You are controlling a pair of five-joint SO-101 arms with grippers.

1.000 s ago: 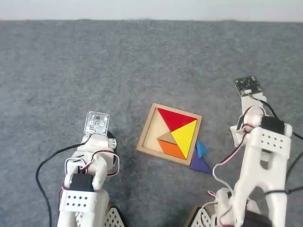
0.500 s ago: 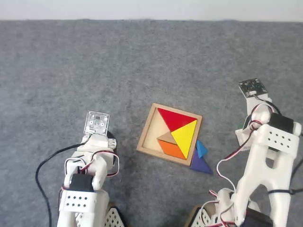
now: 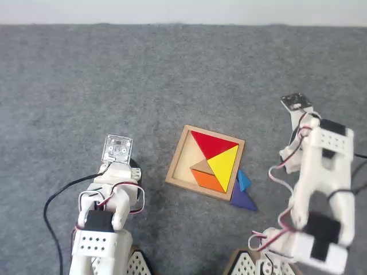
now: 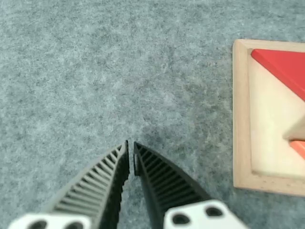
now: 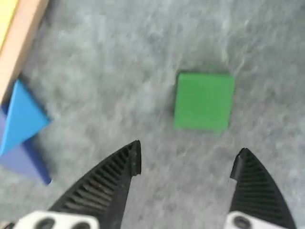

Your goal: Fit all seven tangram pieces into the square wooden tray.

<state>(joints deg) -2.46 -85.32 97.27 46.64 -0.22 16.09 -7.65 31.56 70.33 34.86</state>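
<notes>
Presently, the green square (image 5: 204,101) is found flat on the grey mat (image 3: 114,74), outside the wooden tray (image 3: 179,150) and directly ahead of the right gripper (image 5: 187,157). That gripper's jaws are spread wide and nothing is held between them. The square is seen beyond the fingertips, in line with the gap and apart from both. A square offers no long axis. Its sides are noted as nearly squared to the jaws, so little wrist turn is judged necessary.

The left gripper (image 4: 130,149) is pressed closed on nothing, over bare mat on the tray's opposite side. The right arm is therefore judged much the nearer.

Inside the tray, a red triangle (image 3: 210,143), a yellow triangle (image 3: 225,165), an orange piece (image 3: 207,180) and a small tan triangle (image 3: 200,167) are seated. A blue triangle (image 3: 243,180) and a purple piece (image 3: 242,199) are recorded outside, just beside the tray's edge toward the right arm.
</notes>
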